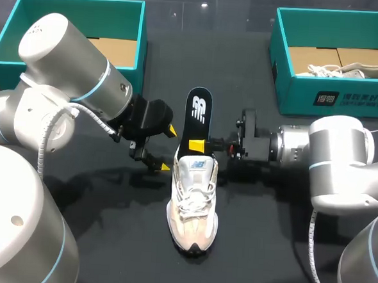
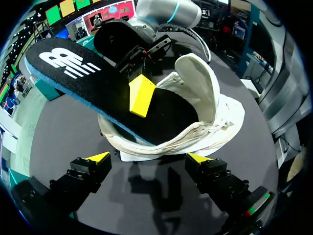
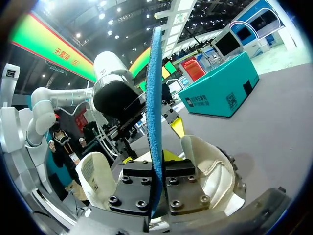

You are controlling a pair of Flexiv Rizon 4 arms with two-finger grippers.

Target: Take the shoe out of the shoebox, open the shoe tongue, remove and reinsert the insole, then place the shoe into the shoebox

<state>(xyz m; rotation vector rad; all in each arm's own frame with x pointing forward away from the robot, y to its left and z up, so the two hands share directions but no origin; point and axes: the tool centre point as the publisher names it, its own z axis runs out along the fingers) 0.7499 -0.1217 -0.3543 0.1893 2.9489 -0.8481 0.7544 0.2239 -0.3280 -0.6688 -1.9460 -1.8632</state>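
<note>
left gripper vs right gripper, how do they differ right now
The left gripper is open and holds nothing; the right gripper is shut on the insole. The left gripper sits beside the shoe, apart from it; the right gripper is over the shoe's opening, where one end of the insole is inside. Both have yellow tips and are near the shoe's heel end.

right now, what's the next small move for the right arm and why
Probably push the insole further into the shoe: the right gripper is shut on it, one end sits inside the shoe, and the left gripper is open beside the shoe.
</note>
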